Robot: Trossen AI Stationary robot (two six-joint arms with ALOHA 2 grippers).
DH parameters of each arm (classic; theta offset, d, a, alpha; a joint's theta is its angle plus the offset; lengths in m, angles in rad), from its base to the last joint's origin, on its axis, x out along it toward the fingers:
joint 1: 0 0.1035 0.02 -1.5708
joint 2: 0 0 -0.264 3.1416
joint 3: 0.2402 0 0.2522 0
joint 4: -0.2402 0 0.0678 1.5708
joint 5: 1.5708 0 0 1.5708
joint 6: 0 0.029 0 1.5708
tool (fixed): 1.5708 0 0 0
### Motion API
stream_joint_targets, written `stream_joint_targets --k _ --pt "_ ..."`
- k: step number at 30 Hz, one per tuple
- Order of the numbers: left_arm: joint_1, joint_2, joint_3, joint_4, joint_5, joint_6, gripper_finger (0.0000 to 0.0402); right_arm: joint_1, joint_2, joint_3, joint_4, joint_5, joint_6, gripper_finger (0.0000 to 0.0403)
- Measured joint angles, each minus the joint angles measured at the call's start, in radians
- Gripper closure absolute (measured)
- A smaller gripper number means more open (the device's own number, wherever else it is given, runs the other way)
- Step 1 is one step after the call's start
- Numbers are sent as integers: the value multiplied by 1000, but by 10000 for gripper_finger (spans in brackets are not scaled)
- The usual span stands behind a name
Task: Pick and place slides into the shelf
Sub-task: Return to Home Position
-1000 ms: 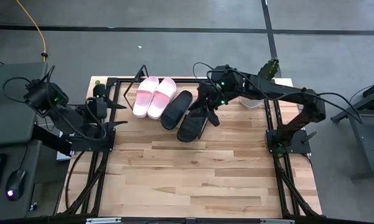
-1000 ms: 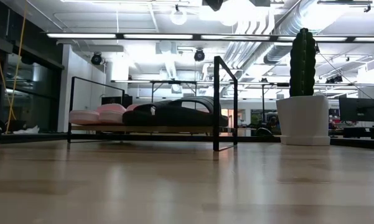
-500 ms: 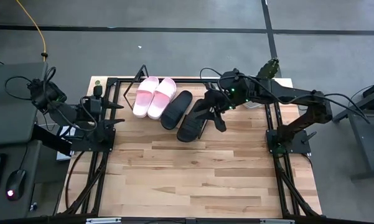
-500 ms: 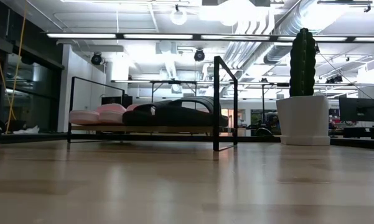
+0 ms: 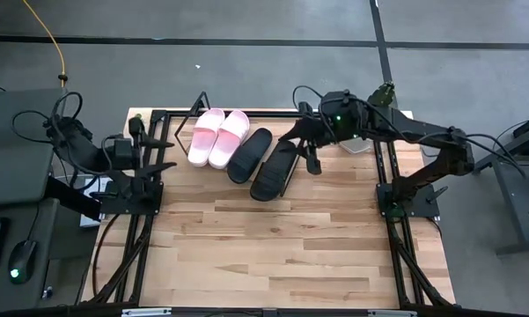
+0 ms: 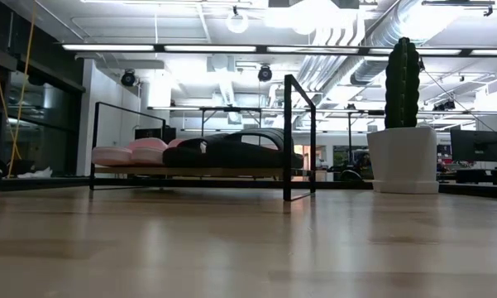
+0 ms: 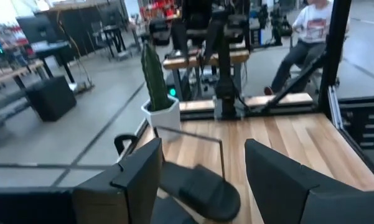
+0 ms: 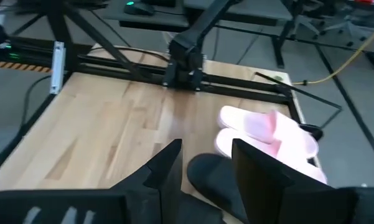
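Observation:
All the slides lie side by side on the shelf (image 6: 190,172), at the table's far side. Two are pink (image 5: 207,136) (image 5: 231,135), two are black (image 5: 249,154) (image 5: 275,169). In the low view their soles rest on the shelf's level board inside the black wire frame (image 6: 288,136). My right gripper (image 5: 306,151) hovers open by the far end of the rightmost black slide (image 8: 211,180), nothing between its fingers. My left gripper (image 5: 161,154) stands open at the table's left edge, pointing across at the slides (image 7: 199,190).
A white pot with a cactus (image 5: 383,95) (image 6: 401,157) stands at the far right corner. Black frame rails (image 5: 150,211) run along both table sides. The near half of the wooden top (image 5: 273,255) is bare. A seated person (image 7: 311,25) shows beyond the table.
My right gripper has drawn up and away from the rightmost black slide toward the table's right and far edge, rolling as it went. The slide stays where it lay. My left arm has folded back at the left edge, its gripper now pointing nearly level.

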Motion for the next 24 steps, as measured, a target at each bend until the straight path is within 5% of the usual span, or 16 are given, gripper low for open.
stream_joint_targets --k 12,24 --pt "25 -3 0 72 -62 49 191 -113 1 0 150 -152 -7 272" --pt "393 132 0 104 254 89 191 -120 2 0 143 -156 -6 272"
